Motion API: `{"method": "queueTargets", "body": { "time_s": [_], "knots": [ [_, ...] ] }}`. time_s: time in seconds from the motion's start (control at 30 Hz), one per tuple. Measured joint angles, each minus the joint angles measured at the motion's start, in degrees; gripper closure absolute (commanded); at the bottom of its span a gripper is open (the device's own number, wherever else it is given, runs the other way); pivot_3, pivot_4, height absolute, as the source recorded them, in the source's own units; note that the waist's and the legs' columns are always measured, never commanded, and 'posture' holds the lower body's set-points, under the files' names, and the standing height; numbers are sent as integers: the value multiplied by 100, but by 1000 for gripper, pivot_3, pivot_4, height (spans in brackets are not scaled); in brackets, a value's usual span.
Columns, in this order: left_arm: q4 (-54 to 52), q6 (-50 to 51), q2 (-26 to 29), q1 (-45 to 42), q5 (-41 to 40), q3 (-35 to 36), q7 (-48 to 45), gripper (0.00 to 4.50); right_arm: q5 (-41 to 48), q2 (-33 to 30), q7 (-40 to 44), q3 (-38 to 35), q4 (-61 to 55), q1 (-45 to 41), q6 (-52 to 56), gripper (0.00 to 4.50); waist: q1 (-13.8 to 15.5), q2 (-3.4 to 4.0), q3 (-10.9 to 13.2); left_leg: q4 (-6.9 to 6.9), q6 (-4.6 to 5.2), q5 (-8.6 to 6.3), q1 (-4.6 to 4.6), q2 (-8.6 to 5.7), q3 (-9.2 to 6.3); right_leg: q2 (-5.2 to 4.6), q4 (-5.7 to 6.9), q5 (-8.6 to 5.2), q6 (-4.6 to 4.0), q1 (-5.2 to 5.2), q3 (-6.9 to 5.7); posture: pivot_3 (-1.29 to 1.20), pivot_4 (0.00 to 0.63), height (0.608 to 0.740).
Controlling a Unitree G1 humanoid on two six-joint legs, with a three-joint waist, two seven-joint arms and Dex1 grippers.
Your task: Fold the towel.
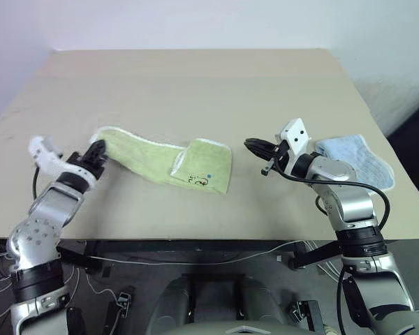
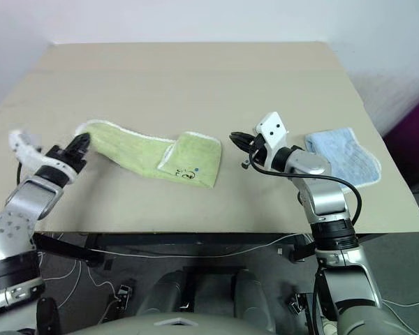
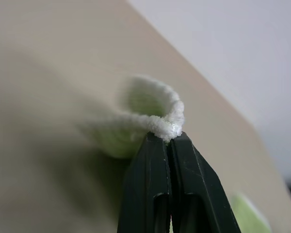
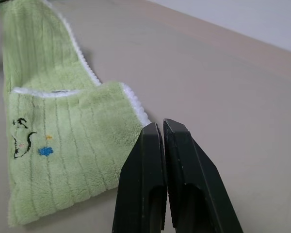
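Left eye view: the towel lies across the table, its right end folded over with a small printed mark on top, no legible writing. The left gripper pinches its left corner. The right gripper is closed, empty, beside a pale-blue cloth.

Beige surface bearing two cloths

The light-green towel lies along the surface's near half, its right end doubled over so the small printed mark faces up. Well apart, close to the right edge, lies a smaller pale-blue cloth, spread flat.
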Motion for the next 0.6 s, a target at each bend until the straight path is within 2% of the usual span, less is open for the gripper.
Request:
{"method": "queueTargets", "body": {
  "time_s": [0.1, 0.23, 0.4, 0.6],
  "knots": [
    [-459, 88, 80, -226, 451, -751, -657, 4481, -1, -6, -31, -5, 10, 0, -1, 4328, -19, 2, 1, -5, -1, 0, -3, 1, 1, 1, -1, 0, 0, -7, 2, 0, 150, 740],
    [-862, 190, -81, -539, 860, -1621, -1276, 4481, -1, -9, -91, -13, 19, 0, -3, 4328, -30, 3, 2, -6, -1, 1, -5, 3, 2, 1, -1, 0, 0, -10, 5, 0, 150, 740],
    [-971, 205, -313, -923, 1618, -2552, -1688, 4481, 0, -10, -158, -17, 17, 3, -3, 4328, -19, 3, 3, -3, 0, 0, -8, 2, 3, 2, -1, 0, 0, -10, 5, 0, 150, 740],
    [-685, 510, -241, -1202, 2728, -3458, -1947, 4481, 7, -17, -238, -35, 3, 48, -1, 4328, -23, 3, 4, -3, 1, 1, -7, 3, 2, 6, 0, 0, 1, -11, 4, 0, 150, 740]
  ]
}}
